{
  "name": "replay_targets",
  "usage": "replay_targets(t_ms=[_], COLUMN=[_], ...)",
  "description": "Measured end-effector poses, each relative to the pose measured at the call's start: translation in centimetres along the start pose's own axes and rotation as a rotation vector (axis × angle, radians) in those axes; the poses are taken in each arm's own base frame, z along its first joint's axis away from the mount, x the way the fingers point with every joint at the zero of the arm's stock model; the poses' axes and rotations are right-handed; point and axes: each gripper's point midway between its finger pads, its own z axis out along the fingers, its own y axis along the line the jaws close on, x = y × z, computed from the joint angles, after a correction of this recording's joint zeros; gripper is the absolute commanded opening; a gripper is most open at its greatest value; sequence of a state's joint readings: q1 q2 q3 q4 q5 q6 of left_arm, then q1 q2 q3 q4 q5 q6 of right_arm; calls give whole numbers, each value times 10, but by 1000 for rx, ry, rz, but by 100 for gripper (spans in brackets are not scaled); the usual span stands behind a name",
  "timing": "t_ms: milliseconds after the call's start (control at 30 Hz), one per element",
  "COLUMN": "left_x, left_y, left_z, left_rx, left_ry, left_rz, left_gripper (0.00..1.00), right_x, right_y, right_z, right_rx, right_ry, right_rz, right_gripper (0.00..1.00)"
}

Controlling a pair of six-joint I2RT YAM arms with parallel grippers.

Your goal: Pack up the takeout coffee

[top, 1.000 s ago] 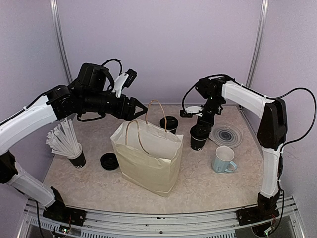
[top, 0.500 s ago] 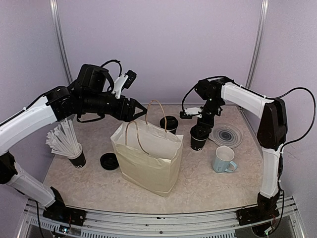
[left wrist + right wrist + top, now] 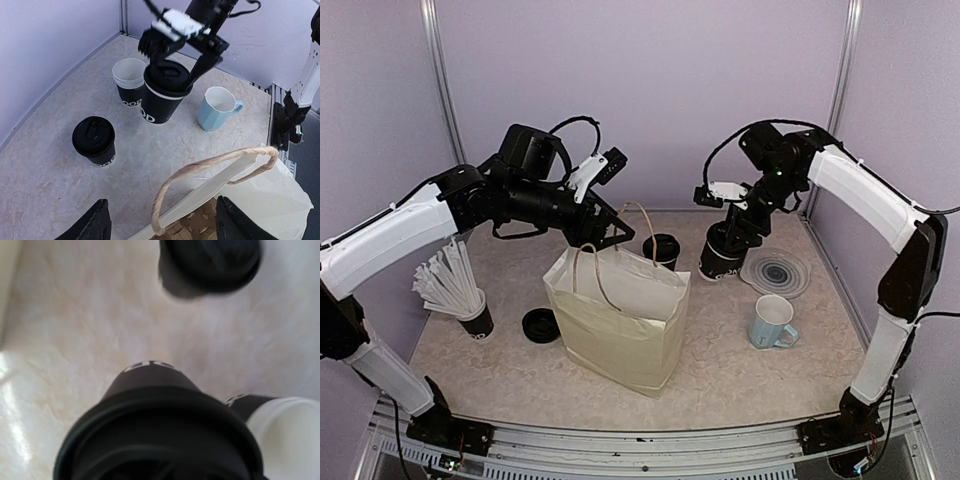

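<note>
At the far left, a black cup of white sticks (image 3: 460,290) and a loose black lid (image 3: 540,325) sit on the marbled beige tabletop (image 3: 500,370); leave both alone. Your left gripper (image 3: 620,228) hovers at the top of the cream paper bag (image 3: 620,315) with its jaws spread wide and holding nothing, and the twisted paper-cord handle (image 3: 210,165) arches between them. I'd close on that handle and draw the creased, floppy mouth open. Just behind the bag, upper centre, a second lidded cup (image 3: 662,248) waits its turn. To its right, your right gripper (image 3: 172,65) is clamped around the rim of the lidded takeout cup (image 3: 162,102), which appears raised off the table and tilted. Bring it upright before carrying it over the opening, then lower it straight down, since the paper wall is smooth and the slick plastic lid could pop. An unlidded cup (image 3: 129,75) stands right behind it. A ringed grey coaster (image 3: 778,272) and a glazed light-blue mug (image 3: 772,322) lie to the right
</note>
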State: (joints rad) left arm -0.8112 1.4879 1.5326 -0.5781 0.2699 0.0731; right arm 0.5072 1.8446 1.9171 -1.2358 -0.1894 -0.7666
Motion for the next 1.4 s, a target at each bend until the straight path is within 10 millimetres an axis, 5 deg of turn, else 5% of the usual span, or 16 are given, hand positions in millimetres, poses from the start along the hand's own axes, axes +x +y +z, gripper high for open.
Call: replay_targets(t_ms=[133, 233, 267, 600, 933, 1200, 1400], left_x=[6, 7, 5, -2, -6, -6, -9], left_y=[-7, -12, -14, -7, 24, 36, 26], left_z=[14, 20, 20, 20, 0, -7, -4], left_rx=[64, 105, 118, 64, -150, -216, -200], left_ry=[29, 36, 35, 13, -78, -151, -161], left_rz=[36, 50, 54, -86, -410, -558, -593], left_gripper=[38, 4, 0, 0, 0, 0, 0], right_x=[-21, -35, -40, -86, -99, -112, -122], right_y=[6, 13, 15, 38, 64, 95, 119], right_z=[-48, -76, -84, -167, -212, -214, -199], right_rx=[49, 64, 67, 72, 65, 12, -25], right_ry=[-126, -214, -242, -520, -645, -673, -640], right_rz=[-36, -70, -81, -196, -292, -370, -427], right_gripper=[53, 53, 52, 53, 52, 52, 51])
